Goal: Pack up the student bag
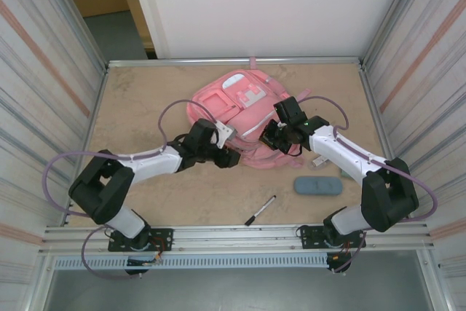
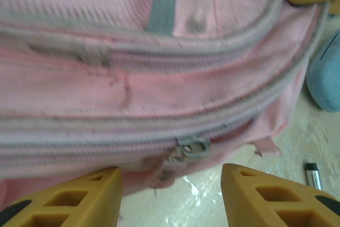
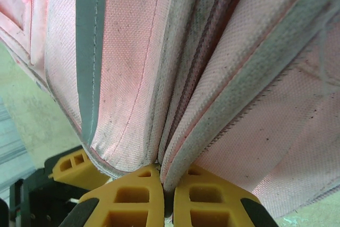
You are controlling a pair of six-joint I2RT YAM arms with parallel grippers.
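Note:
The pink student bag [image 1: 240,107] lies flat in the middle of the table. My left gripper [image 1: 230,158] is at the bag's near left edge. It stands open in the left wrist view [image 2: 171,184], and a metal zipper pull [image 2: 192,148] hangs just beyond the gap, apart from both yellow fingers. My right gripper [image 1: 271,136] sits at the bag's near right edge. In the right wrist view it is shut [image 3: 169,182] on a pinched fold of the bag's [image 3: 133,67] zip seam, which it holds up.
A blue-grey pencil case [image 1: 318,186] lies near the right arm and also shows as the pencil case [image 2: 325,73] in the left wrist view. A black and white pen [image 1: 260,210] rests near the front edge. A small pale object [image 1: 320,159] lies beside the right forearm. Metal walls ring the table.

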